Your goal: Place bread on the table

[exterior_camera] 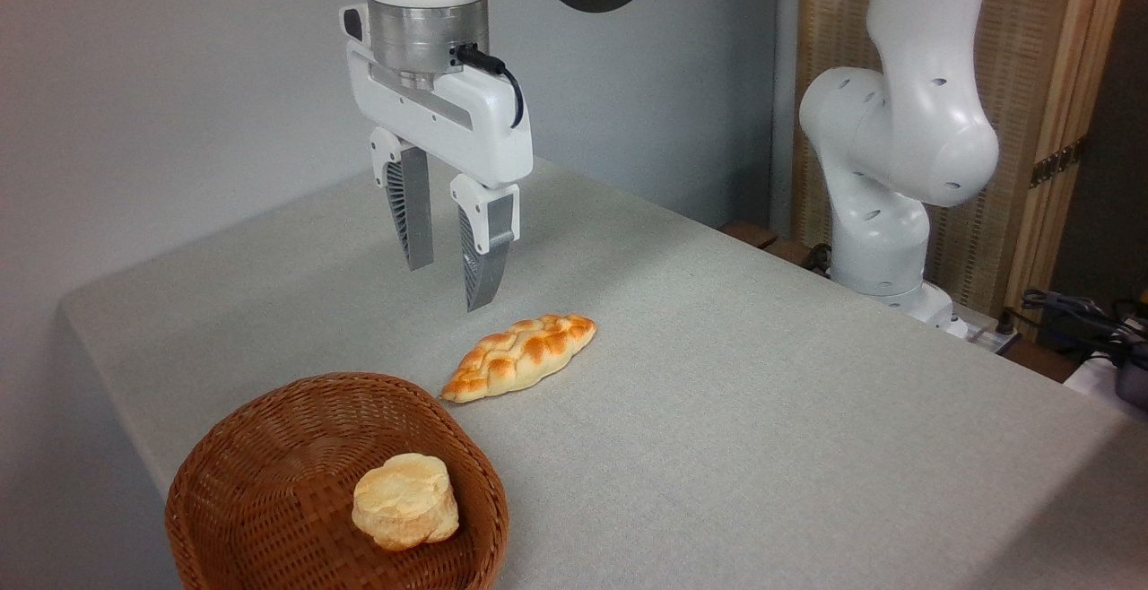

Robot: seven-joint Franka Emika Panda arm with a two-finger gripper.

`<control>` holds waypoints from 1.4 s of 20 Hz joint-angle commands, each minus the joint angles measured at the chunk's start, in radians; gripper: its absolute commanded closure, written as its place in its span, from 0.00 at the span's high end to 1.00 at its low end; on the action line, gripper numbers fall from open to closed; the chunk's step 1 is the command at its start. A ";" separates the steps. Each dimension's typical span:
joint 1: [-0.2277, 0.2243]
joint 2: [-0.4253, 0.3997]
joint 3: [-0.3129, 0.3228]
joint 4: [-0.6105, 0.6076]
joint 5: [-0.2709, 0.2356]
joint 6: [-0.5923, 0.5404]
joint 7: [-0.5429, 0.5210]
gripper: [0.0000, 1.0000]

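- Gripper point(448, 281) hangs above the counter point(762, 393), jaws fully open, holding nothing.
- Bread point(405, 500) sits in the wicker basket point(269, 446) — well below and nearer the camera than the gripper.

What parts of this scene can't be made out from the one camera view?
- Basket: its bottom is cut off by the picture's lower edge, and the near wall hides part of the inside.
- Bread: its underside is hidden against the basket.
- Gripper: open above the table, but its height over the cloth is unclear.
- Braided loaf: its far side is hidden.
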 commanded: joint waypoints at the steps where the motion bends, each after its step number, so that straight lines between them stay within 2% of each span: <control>1: -0.006 0.003 0.018 0.016 0.005 -0.037 -0.007 1.00; 28: -0.002 0.020 0.018 0.025 -0.002 -0.024 -0.001 1.00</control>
